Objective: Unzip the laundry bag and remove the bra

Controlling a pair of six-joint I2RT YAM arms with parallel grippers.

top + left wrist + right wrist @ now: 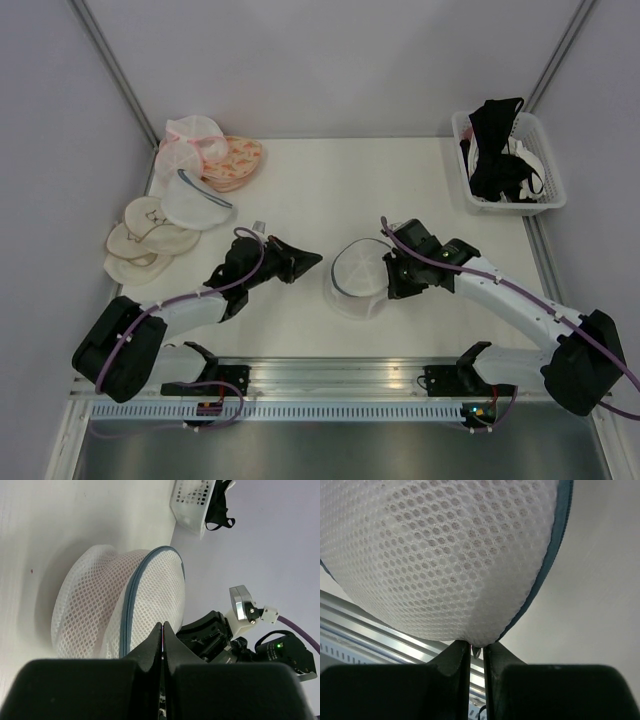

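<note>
The left arm [180, 310] lies low across the table [330, 180], reaching from its base towards the middle. The left pincer [312, 261] is pressed together with nothing between its fingers, its tip pointing at the laundry bag [358, 280] and just beside the bag's left edge. The right arm [510, 295] comes in from the other side, wrist low. The right pincer [392, 272] is pinching a fold of the bag's white mesh right by the dark zipper rim [555, 545]. The bag sits domed on the table between the two pincers, its rim showing no gap that I can see.
</note>
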